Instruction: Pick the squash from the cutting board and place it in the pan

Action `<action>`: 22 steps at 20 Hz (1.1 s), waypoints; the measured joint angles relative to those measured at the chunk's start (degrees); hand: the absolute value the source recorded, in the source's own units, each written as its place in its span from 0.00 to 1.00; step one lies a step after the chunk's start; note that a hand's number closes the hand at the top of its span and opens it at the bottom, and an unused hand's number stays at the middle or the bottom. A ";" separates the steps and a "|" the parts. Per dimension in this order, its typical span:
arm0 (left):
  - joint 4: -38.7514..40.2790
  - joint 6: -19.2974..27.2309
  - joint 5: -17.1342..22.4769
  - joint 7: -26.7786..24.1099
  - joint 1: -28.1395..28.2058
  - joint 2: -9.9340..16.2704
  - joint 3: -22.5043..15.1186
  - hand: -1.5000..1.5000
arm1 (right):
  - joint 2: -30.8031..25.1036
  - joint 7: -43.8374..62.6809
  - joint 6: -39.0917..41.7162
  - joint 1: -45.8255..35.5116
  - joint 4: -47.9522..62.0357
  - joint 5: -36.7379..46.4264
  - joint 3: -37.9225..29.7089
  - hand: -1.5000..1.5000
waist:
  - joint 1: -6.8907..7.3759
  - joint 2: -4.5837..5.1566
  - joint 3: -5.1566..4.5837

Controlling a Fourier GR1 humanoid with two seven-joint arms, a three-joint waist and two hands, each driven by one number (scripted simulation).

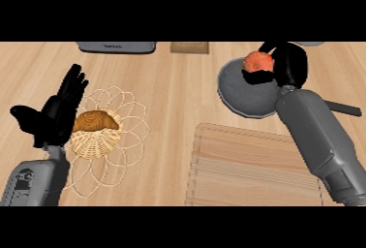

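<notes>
Right hand: black hand on a grey forearm, curled round the orange squash, above the pan.
Pan: round dark grey metal pan, handle partly hidden behind the forearm.
Board: pale wooden cutting board, near the pan, bare.
Left hand: black hand open, fingers up, at the left.
Basket: woven wicker basket on a wire flower-shaped stand, holding a brown round loaf.

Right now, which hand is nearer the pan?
Right. The right hand holds the squash over the pan; the left hand rests far across the counter, beside the wire basket.
</notes>
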 measured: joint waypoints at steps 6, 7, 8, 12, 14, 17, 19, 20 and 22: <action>-0.10 1.18 -1.47 -0.40 -0.48 -1.60 -1.69 0.50 | 0.25 -10.64 -2.10 -3.11 13.00 -5.70 -6.72 0.00 | 0.81 0.38 0.07; -0.05 1.13 -1.45 -0.69 -0.31 -1.64 -1.70 0.50 | 0.24 -11.47 -0.17 -3.38 14.43 -7.17 -7.81 0.00 | 0.99 0.48 0.09; 0.06 1.08 -1.39 -0.81 -0.54 -1.72 -1.72 0.50 | 0.41 -12.23 2.09 -3.76 15.68 -8.68 -8.85 0.00 | 1.08 0.55 0.10; 0.52 0.48 -0.83 -0.53 -1.02 -1.14 -1.12 0.50 | 0.52 -16.84 9.48 -4.85 20.30 -13.52 -12.52 0.00 | 1.34 0.68 0.12; 0.82 0.69 -1.02 -0.91 -1.17 -1.44 -1.28 0.50 | 0.29 -19.94 10.56 -5.05 22.75 -14.50 -13.71 0.00 | 1.33 0.69 0.12; 0.86 0.73 -1.13 -0.90 -0.77 -1.79 -1.57 0.50 | 0.20 -24.90 10.09 -5.09 24.74 -16.10 -15.75 0.00 | 1.21 0.61 0.13; 0.41 0.57 -0.88 -0.59 -0.43 -1.57 -1.33 0.50 | 0.52 -28.78 8.99 -4.44 24.89 -17.70 -17.51 0.00 | 1.04 0.47 0.11; -0.14 0.59 -0.93 -0.19 -0.20 -1.46 -1.36 0.50 | 0.71 -30.32 8.43 -4.48 24.73 -18.61 -18.47 0.00 | 0.95 0.38 0.13; -0.42 0.60 -0.87 -0.35 0.45 -1.20 -1.00 0.50 | 1.13 -33.37 7.90 -4.25 23.83 -21.20 -20.94 0.00 | 0.47 0.15 0.11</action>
